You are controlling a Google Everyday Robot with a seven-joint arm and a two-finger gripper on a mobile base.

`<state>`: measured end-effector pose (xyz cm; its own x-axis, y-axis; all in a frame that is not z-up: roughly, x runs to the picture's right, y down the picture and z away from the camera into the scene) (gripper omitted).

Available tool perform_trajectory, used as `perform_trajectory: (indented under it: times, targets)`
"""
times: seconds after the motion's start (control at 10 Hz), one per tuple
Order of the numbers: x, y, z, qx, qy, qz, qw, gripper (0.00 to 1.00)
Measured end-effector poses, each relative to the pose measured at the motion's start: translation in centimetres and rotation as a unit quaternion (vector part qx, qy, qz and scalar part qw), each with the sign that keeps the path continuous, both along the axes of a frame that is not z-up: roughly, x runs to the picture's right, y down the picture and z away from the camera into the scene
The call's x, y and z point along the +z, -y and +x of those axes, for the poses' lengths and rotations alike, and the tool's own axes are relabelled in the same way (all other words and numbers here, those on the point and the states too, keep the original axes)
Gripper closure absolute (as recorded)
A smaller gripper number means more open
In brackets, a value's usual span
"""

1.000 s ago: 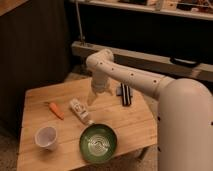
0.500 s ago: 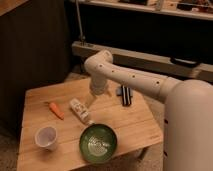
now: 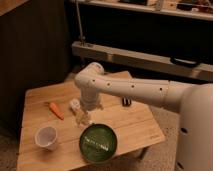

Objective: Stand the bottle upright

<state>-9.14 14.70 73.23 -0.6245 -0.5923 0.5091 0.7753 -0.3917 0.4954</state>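
Wood, pale and slatted, makes the low table [image 3: 137,125] that fills the lower half of the frame. Over it the white robot arm [image 3: 140,91] reaches in from the right edge. Within the last second its bent end has come nearer and a little to the left. The gripper [image 3: 88,106] now hangs close over the middle of the table, right above the bottle, where before it stood off to the side. Its jaws stand wide and nothing is held. I judge this to be the approach: the reach is nearly made and the grasp not yet begun. The bottle lies where it lay.

A round green bowl [image 3: 98,143] sits at the near edge, lower centre. A white translucent cup [image 3: 46,137] stands at the lower left, and an orange carrot [image 3: 56,111] lies left of centre. A small dark object [image 3: 127,102] rests just past the arm, to the right.

The bottle [image 3: 80,115] lies on its side at the table's centre, between carrot and bowl, partly hidden under the arm's end. Its long axis is flat on the wood, slanting from upper left to lower right of the frame, with the lower end near the bowl's rim. Which end carries the cap I cannot tell. The jaws will likely need to close across that slant before the tip-up.
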Motion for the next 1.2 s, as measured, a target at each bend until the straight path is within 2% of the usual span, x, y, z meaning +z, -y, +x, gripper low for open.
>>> perform_trajectory:
  times: [0.2, 0.5, 0.7, 0.9, 1.2]
  targets:
    - [0.7, -1.5, -0.5, -0.014, -0.015, -0.011, 0.9997, 0.20]
    - [2.8, -1.5, 0.8, -0.019, -0.042, -0.014, 0.9988, 0.20]
    - [4.1, -2.2, 1.9, -0.015, -0.057, -0.025, 0.9980, 0.20]
    - [5.2, -2.5, 2.9, -0.006, -0.057, -0.039, 0.9976, 0.20]
    - [6.9, -2.5, 2.5, -0.003, -0.050, -0.053, 0.9973, 0.20]
